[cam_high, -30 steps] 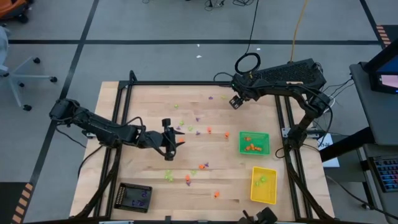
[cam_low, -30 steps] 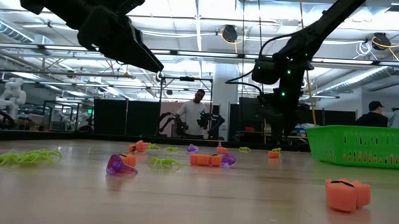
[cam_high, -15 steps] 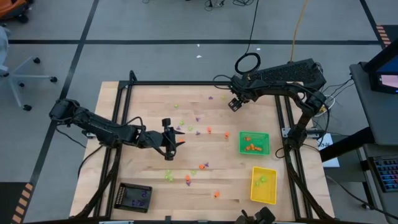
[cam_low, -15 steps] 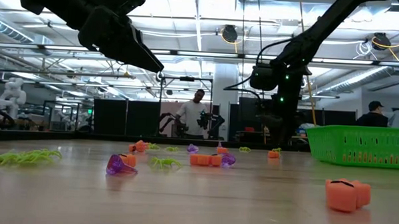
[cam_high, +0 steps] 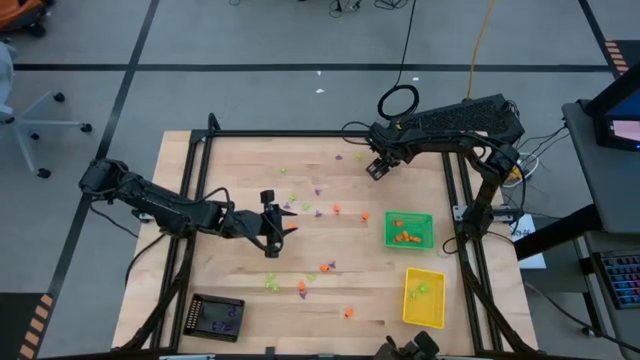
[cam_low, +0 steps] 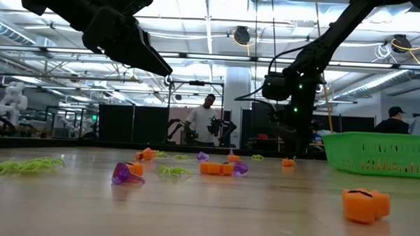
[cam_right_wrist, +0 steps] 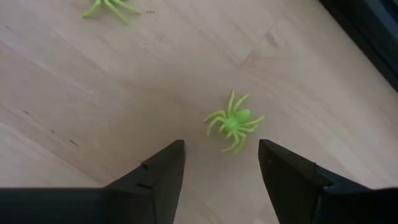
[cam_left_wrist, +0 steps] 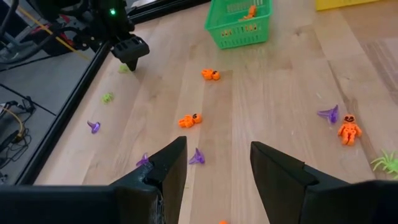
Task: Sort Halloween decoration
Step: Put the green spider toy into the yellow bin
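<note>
Two tools work apart: the right tool (cam_right_wrist: 221, 168) hangs low over the worktop (cam_right_wrist: 93, 93), fingers spread and empty, likely to straddle a lime spider (cam_right_wrist: 234, 121) lying just ahead of its gap; farther off, the left tool (cam_high: 272, 226) hovers mid-worktop, parted, holding nothing

pale matt wood table (cam_high: 240, 165), glossy plastic spider (cam_right_wrist: 234, 121), perforated plastic green tray (cam_high: 428, 232)

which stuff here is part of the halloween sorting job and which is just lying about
Job things:
- green spider ahead of the open right gripper
- orange, purple and lime trinkets scattered on the table
- green tray, yellow tray, black tray
- left gripper, open, waiting mid-table

Lying about:
- office chair on the floor
- cable loop behind the table
</note>
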You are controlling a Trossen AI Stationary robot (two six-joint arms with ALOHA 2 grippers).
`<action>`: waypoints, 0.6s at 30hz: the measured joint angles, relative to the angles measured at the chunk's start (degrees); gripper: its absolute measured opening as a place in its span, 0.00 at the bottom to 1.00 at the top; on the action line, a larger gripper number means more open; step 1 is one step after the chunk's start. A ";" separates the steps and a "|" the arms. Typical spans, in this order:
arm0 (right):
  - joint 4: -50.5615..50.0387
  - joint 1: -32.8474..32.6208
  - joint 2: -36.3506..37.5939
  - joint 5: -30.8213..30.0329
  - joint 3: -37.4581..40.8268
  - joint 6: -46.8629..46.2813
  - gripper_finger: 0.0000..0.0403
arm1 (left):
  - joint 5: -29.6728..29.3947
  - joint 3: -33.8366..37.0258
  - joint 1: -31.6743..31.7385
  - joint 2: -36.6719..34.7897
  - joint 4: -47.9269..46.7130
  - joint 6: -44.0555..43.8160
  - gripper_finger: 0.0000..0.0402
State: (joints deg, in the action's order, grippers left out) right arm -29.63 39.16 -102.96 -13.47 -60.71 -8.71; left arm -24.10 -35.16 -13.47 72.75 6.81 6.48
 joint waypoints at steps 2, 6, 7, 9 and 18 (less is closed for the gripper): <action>0.35 0.00 -0.02 -0.01 0.00 0.02 0.47 | 0.00 0.00 0.02 0.00 0.00 0.00 0.45; 0.84 0.00 0.13 0.05 0.04 0.21 0.43 | 0.00 -0.02 0.01 0.00 0.01 0.13 0.45; 0.85 0.00 0.13 0.08 0.04 0.22 0.42 | 0.00 -0.02 0.00 0.00 0.00 0.15 0.45; 0.81 0.00 0.13 0.10 0.04 0.19 0.39 | 0.00 -0.02 0.02 0.00 0.00 0.30 0.45; 0.75 0.02 0.13 -0.18 0.07 -0.22 0.26 | 0.00 -0.02 0.00 0.00 0.00 0.35 0.45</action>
State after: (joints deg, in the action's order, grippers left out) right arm -28.88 39.18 -102.83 -13.65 -60.64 -8.93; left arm -24.09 -35.18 -13.47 72.75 6.81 6.83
